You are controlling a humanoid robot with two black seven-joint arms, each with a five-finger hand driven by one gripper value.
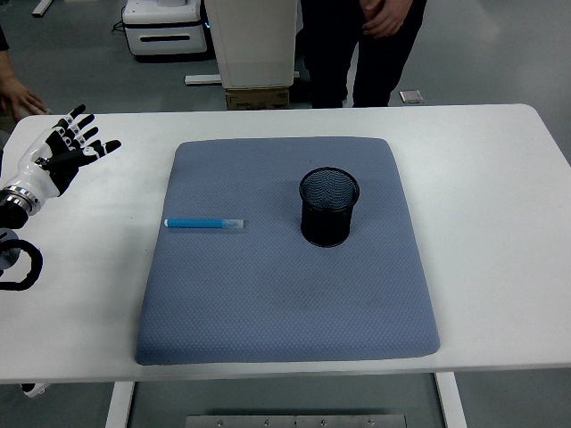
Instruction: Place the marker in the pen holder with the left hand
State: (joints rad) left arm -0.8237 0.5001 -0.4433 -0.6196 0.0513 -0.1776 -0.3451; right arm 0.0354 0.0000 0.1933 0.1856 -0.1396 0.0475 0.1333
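A blue marker (204, 223) with a clear cap lies flat on the left part of the grey-blue mat (285, 294), pointing left to right. A black mesh pen holder (328, 207) stands upright near the mat's middle, to the right of the marker, with nothing visible inside. My left hand (73, 147) hovers over the white table at the far left, well left of and behind the marker, its fingers spread and holding nothing. The right arm is out of view.
A person in dark clothes stands behind the table's far edge (366, 53). Another person's hand (20, 96) rests at the far left corner. White equipment (223, 36) stands on the floor behind. A black cable loop (22, 267) lies at the left edge.
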